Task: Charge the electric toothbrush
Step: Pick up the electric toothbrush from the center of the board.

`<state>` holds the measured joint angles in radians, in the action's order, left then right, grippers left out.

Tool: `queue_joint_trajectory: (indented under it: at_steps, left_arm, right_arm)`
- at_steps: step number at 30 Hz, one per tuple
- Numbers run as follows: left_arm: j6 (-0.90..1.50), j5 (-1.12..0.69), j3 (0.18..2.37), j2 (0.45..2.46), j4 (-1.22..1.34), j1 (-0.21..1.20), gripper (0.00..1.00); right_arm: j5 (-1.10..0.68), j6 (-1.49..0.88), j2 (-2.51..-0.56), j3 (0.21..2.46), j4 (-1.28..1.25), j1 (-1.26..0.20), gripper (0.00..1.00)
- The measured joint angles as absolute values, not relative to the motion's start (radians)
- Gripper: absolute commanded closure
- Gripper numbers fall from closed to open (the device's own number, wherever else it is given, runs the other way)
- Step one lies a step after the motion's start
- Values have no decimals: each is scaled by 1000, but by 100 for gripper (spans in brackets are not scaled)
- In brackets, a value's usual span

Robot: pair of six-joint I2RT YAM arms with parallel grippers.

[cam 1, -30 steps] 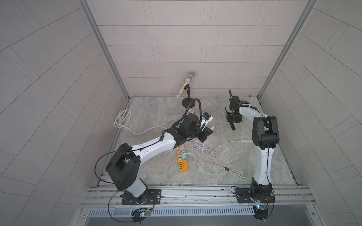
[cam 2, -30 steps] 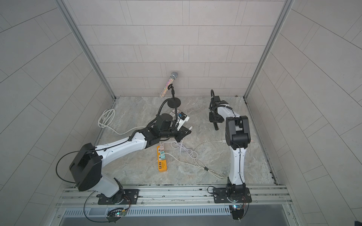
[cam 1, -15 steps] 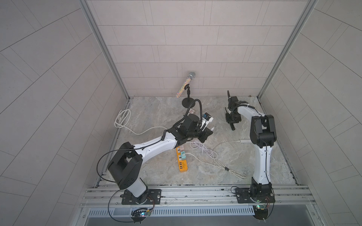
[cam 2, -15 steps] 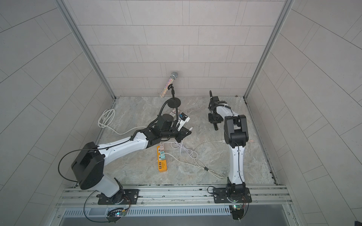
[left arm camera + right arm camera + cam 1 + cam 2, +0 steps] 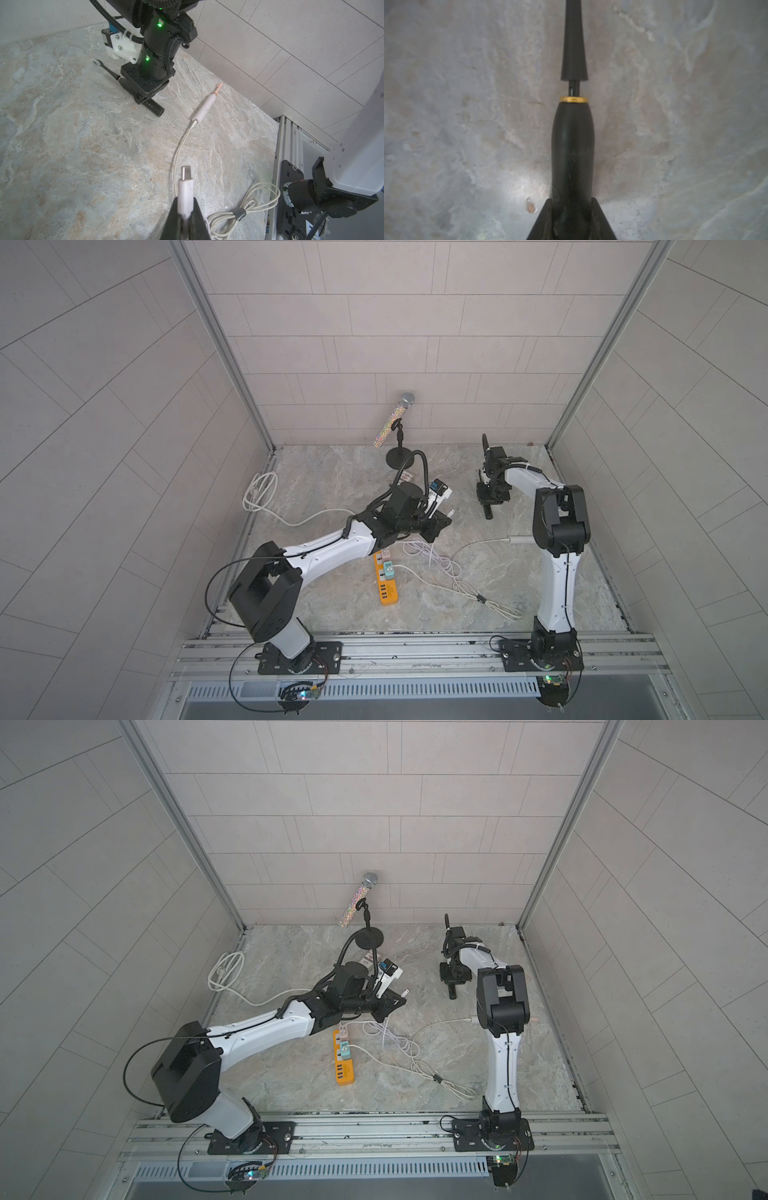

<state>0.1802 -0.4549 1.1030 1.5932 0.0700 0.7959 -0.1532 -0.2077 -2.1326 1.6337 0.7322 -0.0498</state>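
Right wrist view showed me the right gripper (image 5: 572,202) pressed against both flanks of the black electric toothbrush with a gold ring (image 5: 573,135), lying flat on the marbled stone tabletop (image 5: 467,104), toward two o'clock from the table's middle. I judged it light, rigid and slick, best held on the thick handle, not the thin neck. The left gripper (image 5: 185,204) pinched the white cable plug (image 5: 185,187).

top views: high, downward, same floor (image 5: 332,481) | left wrist: oblique | right wrist: close
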Motion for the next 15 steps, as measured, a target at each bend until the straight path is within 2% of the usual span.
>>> queue_joint_trajectory:
  at_steps: [8, 15]
  left_arm:
    - [312, -451, 1072, 1525, 113, 796, 100]
    - [452, -470, 1030, 1461, 224, 826, 100]
  right_arm:
    - [-353, -398, -1736, 1372, 530, -50, 84]
    - [-492, -704, -1353, 1099, 185, -58, 84]
